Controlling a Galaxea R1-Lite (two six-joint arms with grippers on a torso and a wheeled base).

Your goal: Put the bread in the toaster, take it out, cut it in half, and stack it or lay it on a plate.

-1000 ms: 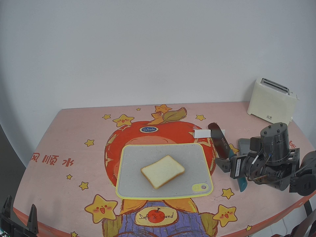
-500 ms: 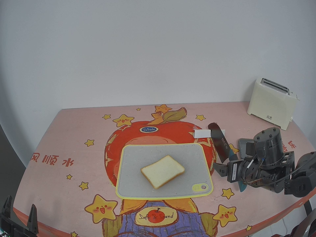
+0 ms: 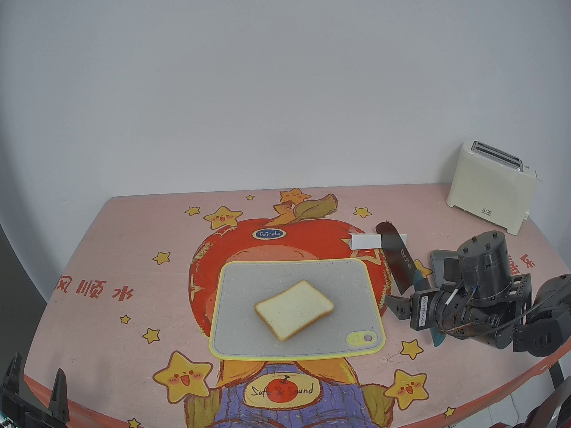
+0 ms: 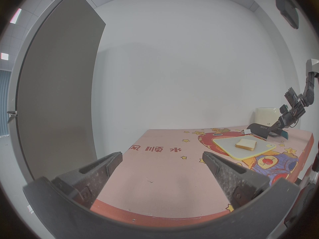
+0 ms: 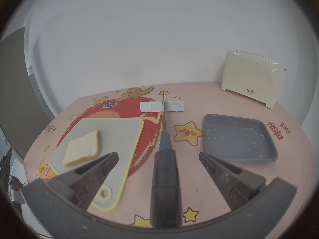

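Knife pickup looks like the step in hand: the right pincer (image 5: 158,156) hangs spread astride the knife (image 5: 165,180) handle on the tabletop (image 3: 119,257), beside the cutting board (image 3: 238,328) where the bread (image 3: 294,309) lies. Next it must close squarely on that handle

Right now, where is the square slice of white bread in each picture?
Head view: the square slice of white bread lies mid-table on the grey yellow-rimmed cutting board.
Left wrist view: the bread sits far across the table, on that board.
Right wrist view: the bread is close by, on the same board.
Shared landmark: the board.
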